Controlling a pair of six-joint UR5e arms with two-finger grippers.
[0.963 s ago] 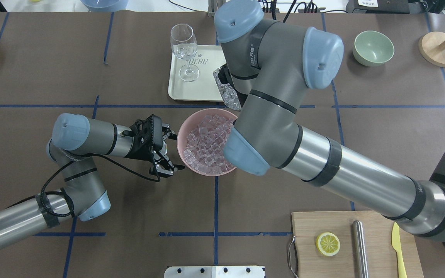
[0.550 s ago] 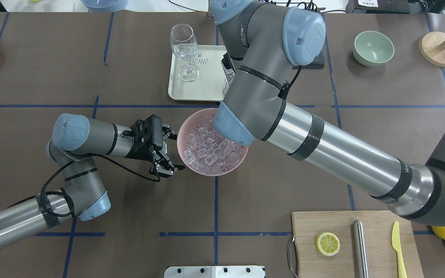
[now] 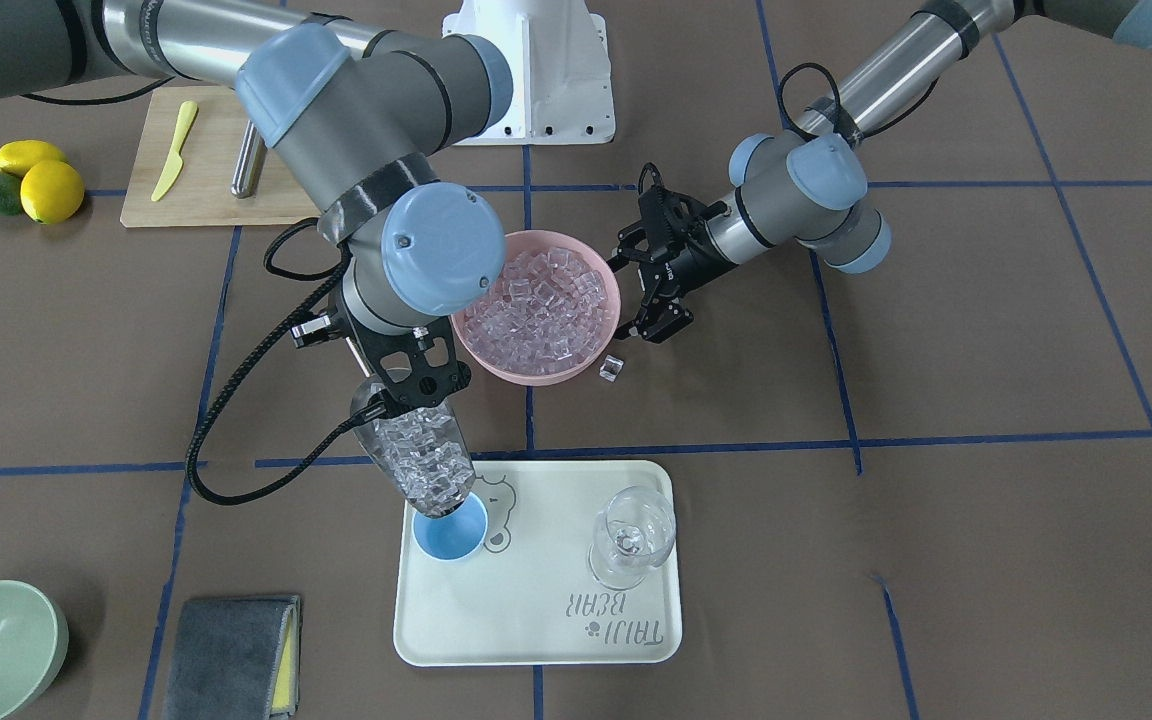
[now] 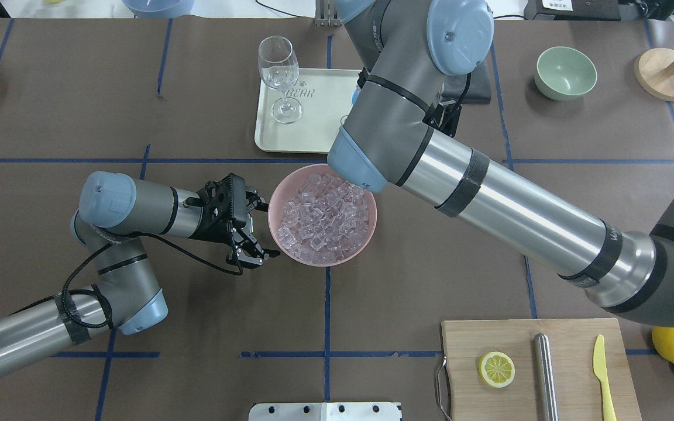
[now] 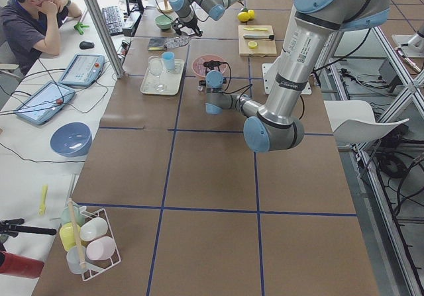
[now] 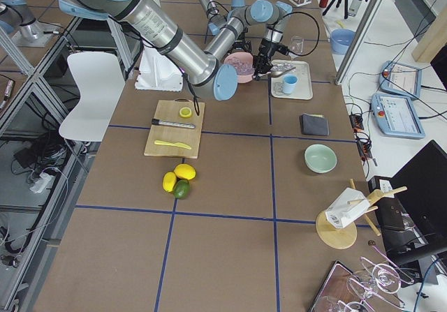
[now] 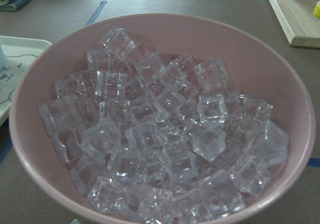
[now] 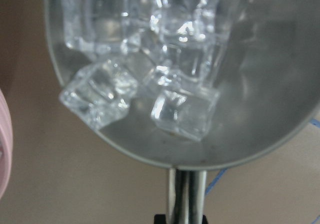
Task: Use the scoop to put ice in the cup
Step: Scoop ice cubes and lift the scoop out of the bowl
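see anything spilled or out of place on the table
One stray ice cube lies on the table beside the pink bowl, near the left gripper, apart from the heap. Nothing else stands out.

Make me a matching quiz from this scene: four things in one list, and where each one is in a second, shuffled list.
Things:
1 scoop
2 cup
3 pink bowl
4 wine glass

Places:
A on the tray, beside the lettering
B on the bare table, full of ice
C in the air, carrying ice
D on the tray, beside the bear drawing

Pairs: 1-C, 2-D, 3-B, 4-A
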